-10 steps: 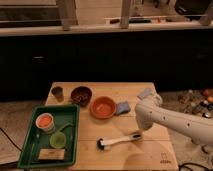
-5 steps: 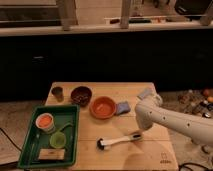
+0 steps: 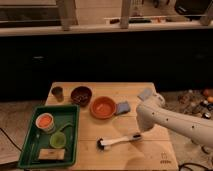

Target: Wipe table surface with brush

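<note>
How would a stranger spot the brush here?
On the light wooden tabletop, look nearer the camera than the round orange bowl, right of the green plastic tray. The slim white-handled brush with black bristles lies there, the robot's hand at its handle end; no neighbour is long and thin.

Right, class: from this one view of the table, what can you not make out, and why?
1. The gripper, at the brush handle's end: camera view, hidden under the white arm; contact unclear.
2. The white arm: cut off by the right edge.
3. The flat item at the tray front: too blurred to name.
4. The things on the floor, right: too small.
</note>
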